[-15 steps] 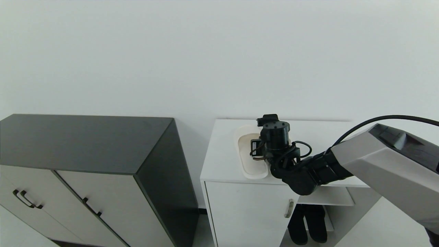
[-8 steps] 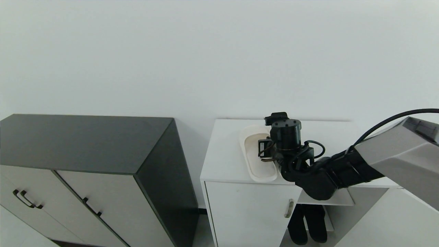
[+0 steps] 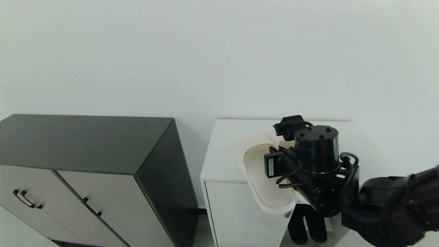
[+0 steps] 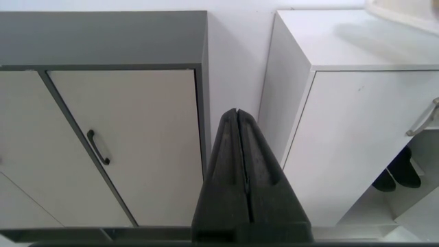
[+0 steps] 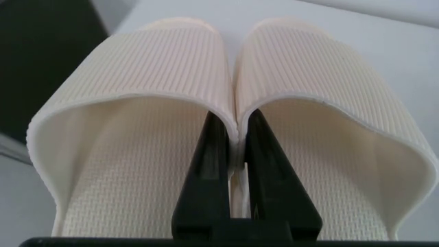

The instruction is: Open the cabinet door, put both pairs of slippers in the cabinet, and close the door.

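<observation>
Over the front edge of the white cabinet [image 3: 223, 151], the right gripper [image 5: 233, 137] is holding the cream slippers [image 3: 264, 178] as a pair, its fingers [image 5: 212, 158] clenching the two inner edges together. The pair is hanging clear of the top surface, toes pointing toward twelve o'clock and heels jutting out past the front edge.

I'm judging that the carrying step for the second pair is under way, since the black slippers [image 3: 308, 223] are already lying low inside the cabinet's open side, at about six o'clock from the gripper. The next move is calling for a descent and a turn inward, so that the cream pair is going into the opening and not against the front panel [image 4: 357, 137].

The left gripper [image 4: 237, 137] is hanging well apart at about eight o'clock, its fingers pressed together on nothing, facing the gap between the two cabinets. A dark-topped cabinet [image 3: 85, 144] is standing at nine o'clock from the white one, just beside it. That panel's handle [image 4: 424, 118] is sitting at the opening's edge, and the shelf above the black pair is looking like the likeliest thing to snag the slippers.
</observation>
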Controlling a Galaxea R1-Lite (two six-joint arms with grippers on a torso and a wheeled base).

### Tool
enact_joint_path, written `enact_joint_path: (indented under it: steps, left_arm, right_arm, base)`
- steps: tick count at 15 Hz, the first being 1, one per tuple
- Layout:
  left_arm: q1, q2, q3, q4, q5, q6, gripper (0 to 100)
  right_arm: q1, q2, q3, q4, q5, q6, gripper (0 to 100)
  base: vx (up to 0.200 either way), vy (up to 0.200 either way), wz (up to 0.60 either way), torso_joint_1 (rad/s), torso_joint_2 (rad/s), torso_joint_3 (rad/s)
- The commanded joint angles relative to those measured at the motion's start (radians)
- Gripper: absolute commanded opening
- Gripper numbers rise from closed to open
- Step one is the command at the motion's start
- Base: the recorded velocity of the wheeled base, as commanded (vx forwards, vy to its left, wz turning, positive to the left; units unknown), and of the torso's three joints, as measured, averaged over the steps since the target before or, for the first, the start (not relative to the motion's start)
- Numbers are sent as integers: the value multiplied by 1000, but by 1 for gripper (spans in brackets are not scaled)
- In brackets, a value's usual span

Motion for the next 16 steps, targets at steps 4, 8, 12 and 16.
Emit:
enact_joint_path:
  steps: [4, 8, 12, 16]
  left_arm:
    - [0, 1, 0, 0, 0, 0, 0]
    - [0, 1, 0, 0, 0, 0, 0]
    - [0, 1, 0, 0, 0, 3, 0]
    - [0, 1, 0, 0, 0, 3, 0]
  right_arm:
    - [32, -63, 25, 2, 0, -1, 0]
    - [32, -57, 27, 2, 0, -1, 0]
    - [34, -55, 31, 2, 0, -1, 0]
    - [35, -49, 31, 2, 0, -1, 0]
  base:
    - [0, 0, 0, 0, 0, 0]
    - [0, 0, 0, 0, 0, 0]
    - [0, 0, 0, 0, 0, 0]
    - [0, -200, 0, 1, 1, 2]
